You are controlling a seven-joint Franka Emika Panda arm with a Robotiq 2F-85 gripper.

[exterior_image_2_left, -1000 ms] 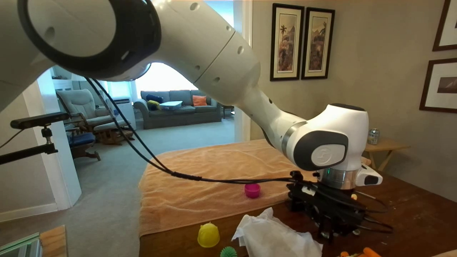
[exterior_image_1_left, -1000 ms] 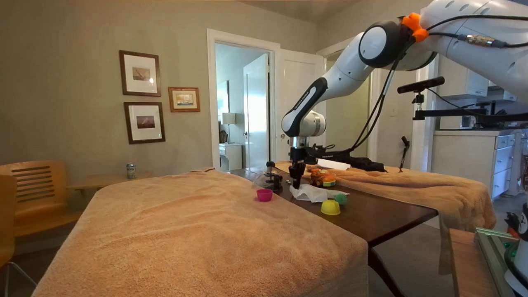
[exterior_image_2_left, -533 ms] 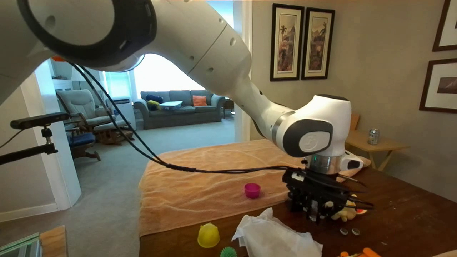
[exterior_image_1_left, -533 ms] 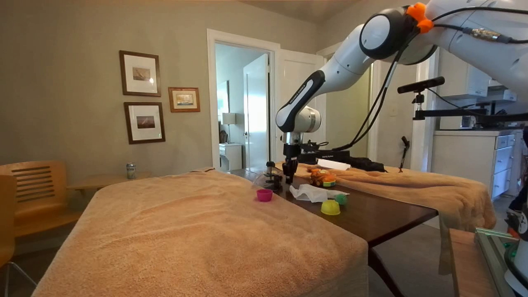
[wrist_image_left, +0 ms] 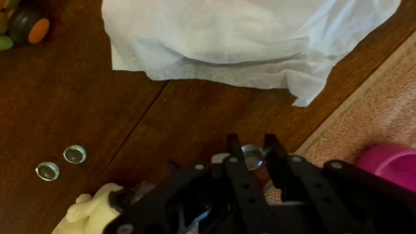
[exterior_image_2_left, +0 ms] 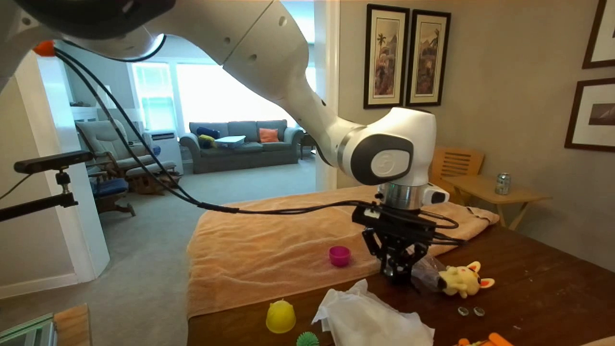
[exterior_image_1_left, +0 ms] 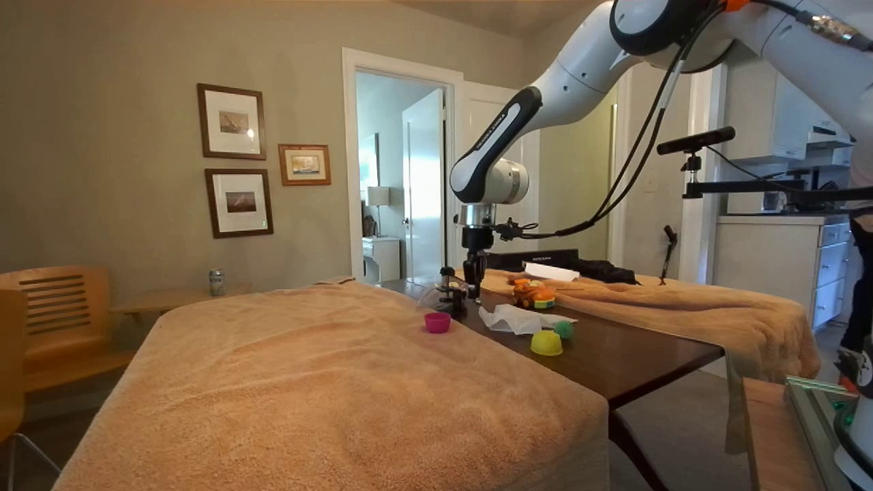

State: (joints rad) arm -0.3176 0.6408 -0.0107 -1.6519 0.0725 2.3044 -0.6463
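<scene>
My gripper [wrist_image_left: 250,144] is shut on a small clear glass bead [wrist_image_left: 253,156], which sits between the two fingertips. In both exterior views the gripper [exterior_image_1_left: 474,296] [exterior_image_2_left: 397,275] hangs pointing down, a little above the dark wooden table [exterior_image_2_left: 538,288]. Two similar glass beads [wrist_image_left: 74,154] [wrist_image_left: 47,171] lie on the table to the left in the wrist view. A pale yellow plush toy [exterior_image_2_left: 462,280] with big ears lies beside the gripper. A pink cup [exterior_image_2_left: 339,256] [wrist_image_left: 386,162] stands on the orange towel, beside the gripper.
A crumpled white sheet [exterior_image_2_left: 370,319] [wrist_image_left: 227,42] lies on the table. A yellow cup [exterior_image_2_left: 280,317] and a green spiky ball [exterior_image_2_left: 307,339] are near it. An orange toy vehicle [exterior_image_1_left: 534,294] stands farther back. An orange towel [exterior_image_1_left: 327,382] covers the neighbouring surface.
My gripper has risen from near the two loose beads and moved toward the pink cup. The plush toy and loose beads, partly or wholly hidden before, now show clearly.
</scene>
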